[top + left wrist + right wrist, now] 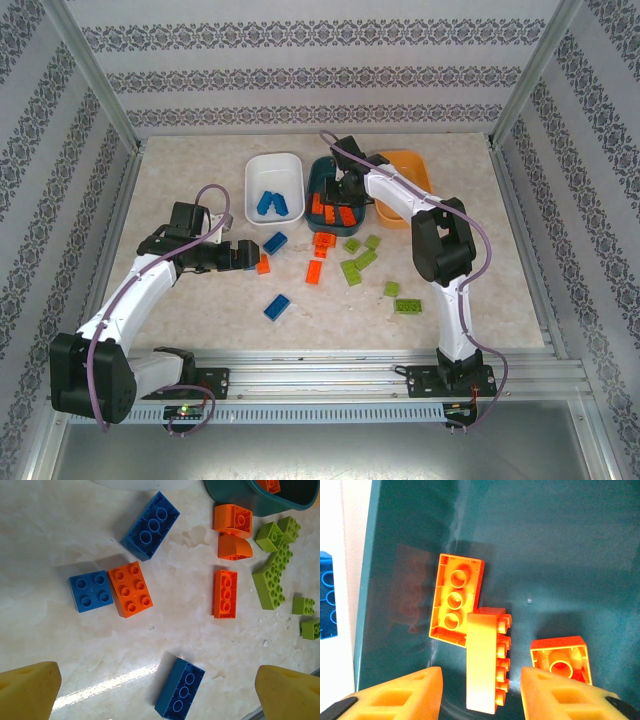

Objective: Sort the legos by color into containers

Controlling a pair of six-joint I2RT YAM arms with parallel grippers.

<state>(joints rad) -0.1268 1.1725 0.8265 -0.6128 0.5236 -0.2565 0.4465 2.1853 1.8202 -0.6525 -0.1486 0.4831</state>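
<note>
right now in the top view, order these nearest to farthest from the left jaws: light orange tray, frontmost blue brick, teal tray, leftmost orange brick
1. leftmost orange brick, right beside the left gripper
2. frontmost blue brick, toward the front
3. teal tray, far middle
4. light orange tray, far right

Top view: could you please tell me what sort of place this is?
Probably a robot lab test cell: a metal frame with patterned walls encloses the table, two arms are bolted to a rail, and bricks lie beside sorting trays.
</note>
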